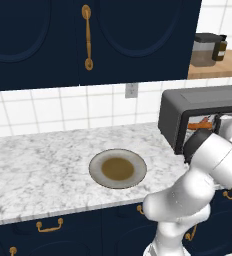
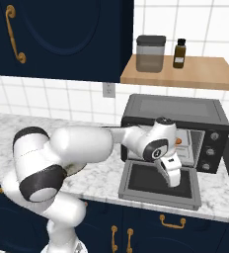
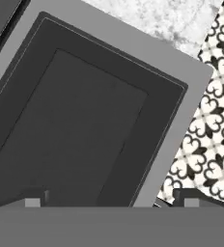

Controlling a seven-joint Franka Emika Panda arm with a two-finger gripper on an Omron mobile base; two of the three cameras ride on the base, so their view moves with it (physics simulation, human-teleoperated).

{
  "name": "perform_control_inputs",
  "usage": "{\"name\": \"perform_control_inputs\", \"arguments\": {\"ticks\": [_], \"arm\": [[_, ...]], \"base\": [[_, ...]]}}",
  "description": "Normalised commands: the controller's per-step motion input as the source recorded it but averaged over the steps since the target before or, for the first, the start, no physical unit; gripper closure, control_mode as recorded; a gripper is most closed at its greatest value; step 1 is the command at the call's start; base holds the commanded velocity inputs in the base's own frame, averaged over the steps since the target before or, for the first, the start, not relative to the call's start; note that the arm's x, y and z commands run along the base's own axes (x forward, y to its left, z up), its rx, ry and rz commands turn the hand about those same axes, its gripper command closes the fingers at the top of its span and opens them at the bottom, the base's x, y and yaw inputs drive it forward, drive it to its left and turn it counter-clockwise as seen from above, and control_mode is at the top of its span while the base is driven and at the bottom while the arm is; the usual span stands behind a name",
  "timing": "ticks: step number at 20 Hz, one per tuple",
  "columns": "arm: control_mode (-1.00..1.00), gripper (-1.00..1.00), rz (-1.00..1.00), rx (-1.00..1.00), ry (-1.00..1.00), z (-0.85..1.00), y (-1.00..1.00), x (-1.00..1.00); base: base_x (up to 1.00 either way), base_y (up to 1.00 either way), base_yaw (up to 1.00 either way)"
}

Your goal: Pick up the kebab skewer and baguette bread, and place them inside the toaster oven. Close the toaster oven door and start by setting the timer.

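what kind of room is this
A kitchen, by the look of it, rendered rather than real: a marble counter with a plate on it, navy cabinets above, and a toaster oven with its door folded down.

The arm (image 2: 87, 143) reached forward, wrist bent down; the gripper (image 2: 171, 179) hung with jaws spread wide (nothing between the fingers).

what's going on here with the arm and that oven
The white arm's tool hangs open and empty just above the toaster oven door, which lies folded down flat on the marble counter. Something orange sits inside the toaster oven; what it is can't be made out. The plate to the left is bare. The door is not yet closed.
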Motion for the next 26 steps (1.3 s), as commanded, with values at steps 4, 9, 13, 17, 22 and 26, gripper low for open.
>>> {"name": "perform_control_inputs", "arguments": {"ticks": [4, 9, 13, 17, 22, 26], "arm": [[-1.0, -1.0, 0.62, -0.03, 0.0, 0.05, 0.21, -1.0], [-1.0, -1.0, 0.67, -0.03, 0.0, 0.0, 0.32, -0.86], [-1.0, -1.0, 0.63, 0.0, 0.07, -0.03, 0.48, -0.26], [-1.0, -1.0, 0.5, -0.01, 0.04, -0.16, 0.05, -0.05], [-1.0, -1.0, 0.2, -0.02, 0.05, -0.51, 0.0, -0.02], [-1.0, -1.0, -0.01, 0.0, 0.0, -0.46, 0.07, 0.11]], "base": [[0.0, 0.0, 0.0], [0.0, 0.0, 0.0], [0.0, 0.0, 0.0], [0.0, 0.0, 0.0], [0.0, 0.0, 0.0], [0.0, 0.0, 0.0]]}}
